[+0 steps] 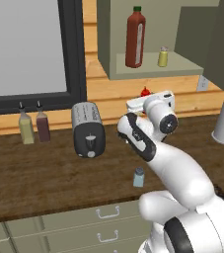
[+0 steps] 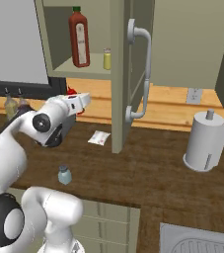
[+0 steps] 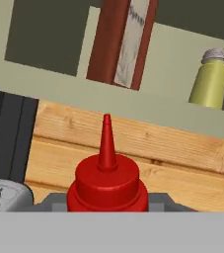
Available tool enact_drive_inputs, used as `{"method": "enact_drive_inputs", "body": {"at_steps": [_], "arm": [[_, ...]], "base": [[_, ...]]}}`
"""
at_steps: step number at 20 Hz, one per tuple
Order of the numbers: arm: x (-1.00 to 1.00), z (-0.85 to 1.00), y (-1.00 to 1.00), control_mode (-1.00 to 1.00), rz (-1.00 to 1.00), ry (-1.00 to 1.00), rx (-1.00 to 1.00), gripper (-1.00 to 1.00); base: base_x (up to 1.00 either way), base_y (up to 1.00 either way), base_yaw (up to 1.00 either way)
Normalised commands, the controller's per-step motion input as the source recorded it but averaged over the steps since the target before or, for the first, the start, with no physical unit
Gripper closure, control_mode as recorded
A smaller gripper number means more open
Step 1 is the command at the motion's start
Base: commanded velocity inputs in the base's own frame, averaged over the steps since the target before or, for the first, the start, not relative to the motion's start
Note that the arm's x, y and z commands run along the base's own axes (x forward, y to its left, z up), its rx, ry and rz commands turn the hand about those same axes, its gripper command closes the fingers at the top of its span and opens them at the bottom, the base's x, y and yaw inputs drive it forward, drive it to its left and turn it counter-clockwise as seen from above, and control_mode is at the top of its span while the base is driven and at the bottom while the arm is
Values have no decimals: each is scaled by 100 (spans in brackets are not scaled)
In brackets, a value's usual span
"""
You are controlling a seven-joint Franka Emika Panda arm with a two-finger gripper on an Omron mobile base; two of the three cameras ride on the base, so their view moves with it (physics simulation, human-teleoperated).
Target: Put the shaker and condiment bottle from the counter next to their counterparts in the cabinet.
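The gripper (image 3: pixel 107 210) is closing round the body of the red bottle (image 3: pixel 107 184), carrying it below the cabinet (image 3: pixel 148 106) shelf; being light, soft-walled plastic, it is probably wanting a gentle mid-body squeeze, never the nozzle.
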Motion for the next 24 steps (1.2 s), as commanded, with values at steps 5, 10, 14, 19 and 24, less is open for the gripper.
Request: {"method": "enact_drive_inputs", "body": {"at_steps": [5, 10, 14, 19, 24], "arm": [[-59, 100, -13, -100, 1, 5, 30, 100], [-53, 99, -10, -100, 3, 22, 16, 100], [-8, 15, 0, -100, 0, 4, 0, 100], [5, 0, 0, -100, 6, -4, 3, 100], [2, 11, 0, -100, 28, -29, 13, 100]], "base": [[0, 0, 0], [0, 0, 0], [0, 0, 0], [0, 0, 0], [0, 0, 0]]}}
